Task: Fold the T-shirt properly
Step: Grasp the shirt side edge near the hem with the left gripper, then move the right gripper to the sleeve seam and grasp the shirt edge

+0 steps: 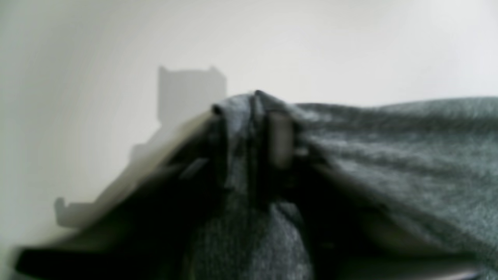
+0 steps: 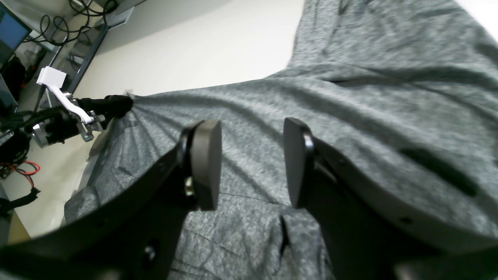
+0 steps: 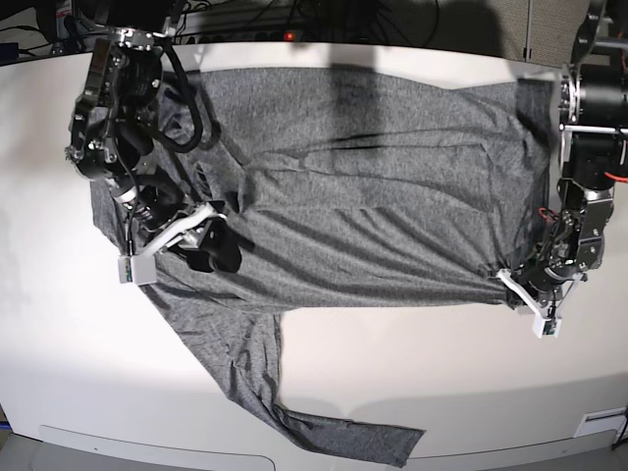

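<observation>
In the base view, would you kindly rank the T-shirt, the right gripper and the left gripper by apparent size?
1. T-shirt, by far the largest.
2. Right gripper.
3. Left gripper, with its tips bunched in fabric.

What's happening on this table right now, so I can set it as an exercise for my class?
A two-armed robot is working on a grey long-sleeved T-shirt spread across a white table. The left gripper is clamped on a bunched edge of the shirt, with creases fanning out from the pinch. The right gripper hangs open over the fabric, holding nothing. One sleeve trails toward the table's near edge. No fold is made yet.
</observation>
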{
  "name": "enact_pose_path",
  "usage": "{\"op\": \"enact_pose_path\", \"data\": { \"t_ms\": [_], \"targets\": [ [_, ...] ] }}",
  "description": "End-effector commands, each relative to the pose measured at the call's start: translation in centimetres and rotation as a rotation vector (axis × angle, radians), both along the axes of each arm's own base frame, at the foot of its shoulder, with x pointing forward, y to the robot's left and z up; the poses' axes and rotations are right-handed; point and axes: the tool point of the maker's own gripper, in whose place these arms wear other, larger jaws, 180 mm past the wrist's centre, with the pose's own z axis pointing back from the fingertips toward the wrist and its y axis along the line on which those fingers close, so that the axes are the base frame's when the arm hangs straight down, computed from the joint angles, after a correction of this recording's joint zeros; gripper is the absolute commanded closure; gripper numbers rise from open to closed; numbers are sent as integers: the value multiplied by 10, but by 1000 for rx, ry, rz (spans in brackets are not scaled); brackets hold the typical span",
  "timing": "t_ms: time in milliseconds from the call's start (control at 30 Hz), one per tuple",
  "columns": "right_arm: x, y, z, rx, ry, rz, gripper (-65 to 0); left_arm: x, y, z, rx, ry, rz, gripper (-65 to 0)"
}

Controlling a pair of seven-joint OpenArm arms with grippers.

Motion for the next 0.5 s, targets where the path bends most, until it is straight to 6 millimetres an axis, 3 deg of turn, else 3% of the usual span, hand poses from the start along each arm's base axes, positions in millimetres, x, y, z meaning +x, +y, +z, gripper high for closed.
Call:
{"op": "enact_pose_path", "data": {
  "t_ms": [0,300,467],
  "targets": [
    [6,0,18,14,-63,3,-260,13,8,17,13,-42,12,-38],
    [19,-23,13,-186,-127,-63,-260,13,8,17,13,-42,12,-17],
    [32,-23,30,-181,-187,-76,-260,13,8,16,12,-42,12,-17]
  ]
}}
